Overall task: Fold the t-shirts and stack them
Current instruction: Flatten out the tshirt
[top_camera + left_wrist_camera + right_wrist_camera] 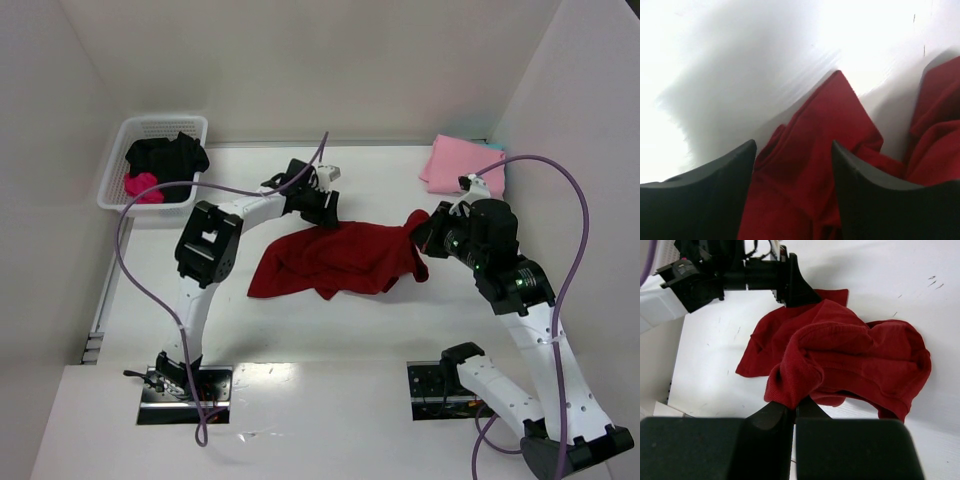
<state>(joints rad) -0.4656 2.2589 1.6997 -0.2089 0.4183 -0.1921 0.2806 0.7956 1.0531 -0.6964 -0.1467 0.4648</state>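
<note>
A dark red t-shirt (335, 260) lies crumpled in the middle of the table. My left gripper (325, 210) is open at its far edge; in the left wrist view (794, 146) the red cloth (815, 135) lies between the spread fingers (715, 195). My right gripper (422, 232) is shut on the shirt's right end, and in the right wrist view (797, 407) it pinches a bunched fold of the cloth (855, 355) and lifts it high. A light pink t-shirt (455, 165) lies folded square at the back right.
A white basket (122, 198) at the back left holds a black t-shirt (165, 155) and a magenta one (143, 185). Walls close in on the left, back and right. The left arm (740, 277) shows in the right wrist view.
</note>
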